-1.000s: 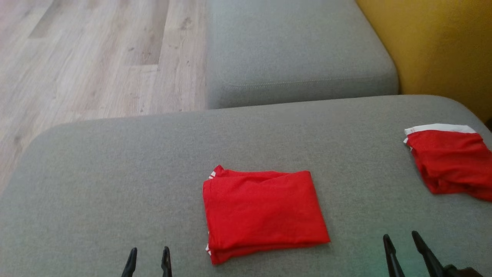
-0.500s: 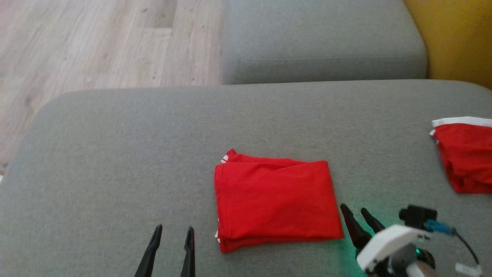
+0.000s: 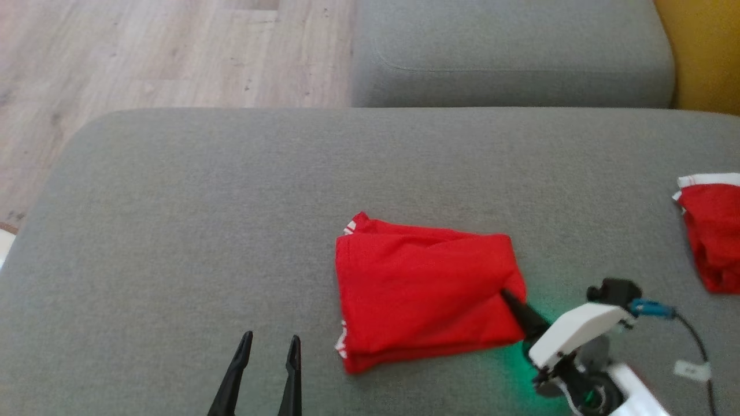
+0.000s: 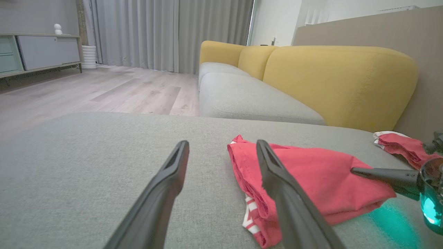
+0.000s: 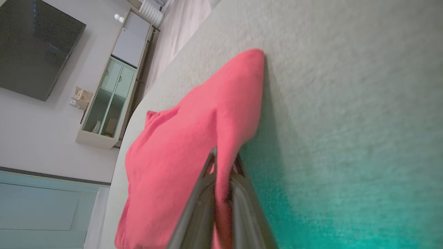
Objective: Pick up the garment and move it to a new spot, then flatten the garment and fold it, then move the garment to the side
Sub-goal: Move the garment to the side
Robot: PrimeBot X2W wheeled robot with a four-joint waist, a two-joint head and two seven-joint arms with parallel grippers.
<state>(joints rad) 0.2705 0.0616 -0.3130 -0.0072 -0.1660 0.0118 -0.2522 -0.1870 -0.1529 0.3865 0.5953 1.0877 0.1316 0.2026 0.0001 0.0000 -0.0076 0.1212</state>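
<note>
While a small white tag (image 3: pixel 691 370) hangs near the blue plug (image 3: pixel 650 308) on the right wrist, its print is too small for me to read.

My right arm comes in low from the near right, with its white wrist housing (image 3: pixel 572 335) just above the grey sofa cushion (image 3: pixel 173 231). It is rolled onto its side, so the room stands sideways in the right wrist view. The right end effector (image 3: pixel 504 294) points toward the far left and is pinched narrow on the garment's (image 3: pixel 422 289) right edge. From the wrist I see a fold of red cloth (image 5: pixel 180 148) caught between the two dark fingers (image 5: pixel 207 173). A green glow (image 3: pixel 520 361) falls on the cushion beside it.

My left end effector (image 3: pixel 269 346) sits at the near edge, just left of the garment. It points away from me, its jaws are spread wide and it holds nothing.

The garment lies near the middle of the cushion, slightly toward me. It is bright red and folded into a rough rectangle of several layers. White stripes (image 3: pixel 342 344) show at its left edge, and creases run from the pinched edge toward the far left corner. The right edge is drawn up into a soft ridge at the fingers.

A second red piece (image 3: pixel 711 231) with a white band lies well apart at the right.
</note>
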